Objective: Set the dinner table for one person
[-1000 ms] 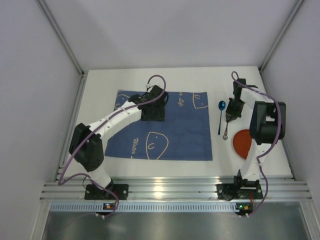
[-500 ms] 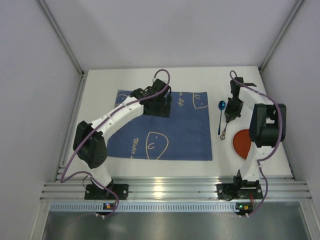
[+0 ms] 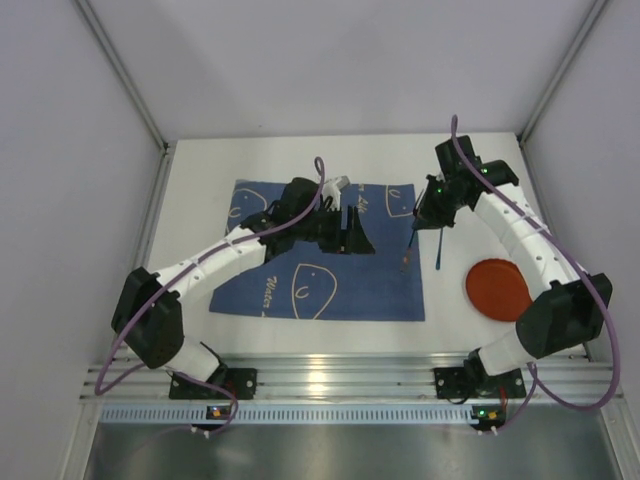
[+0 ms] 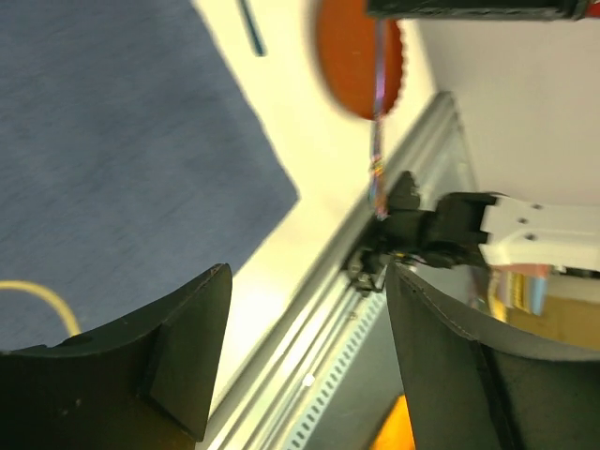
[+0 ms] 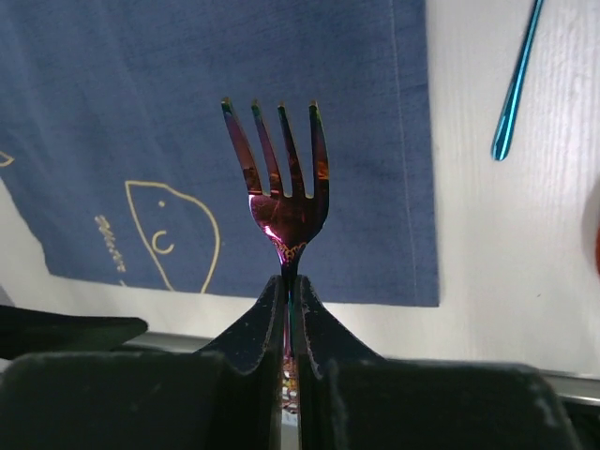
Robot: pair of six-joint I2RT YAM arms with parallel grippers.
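The white dinner table (image 3: 195, 190) carries a blue placemat (image 3: 330, 270) with line drawings. My right gripper (image 3: 424, 218) is shut on the handle of an iridescent fork (image 3: 408, 252) and holds it above the placemat's right edge. In the right wrist view the fork (image 5: 281, 183) points tines-up from the shut gripper (image 5: 292, 292). A blue spoon (image 3: 439, 250) lies on the table right of the placemat. An orange plate (image 3: 498, 288) sits at the right. My left gripper (image 3: 352, 235) is open and empty above the placemat's middle (image 4: 300, 361).
A ribbed aluminium rail (image 3: 330, 380) runs along the near edge, with both arm bases on it. Grey walls close in the left, far and right sides. The left wrist view shows the plate (image 4: 349, 56), the rail (image 4: 309, 328) and the placemat's corner (image 4: 122, 141).
My right gripper has lifted the fork from beside the spoon and carried it left to the placemat's edge. My left gripper has swung right across the placemat.
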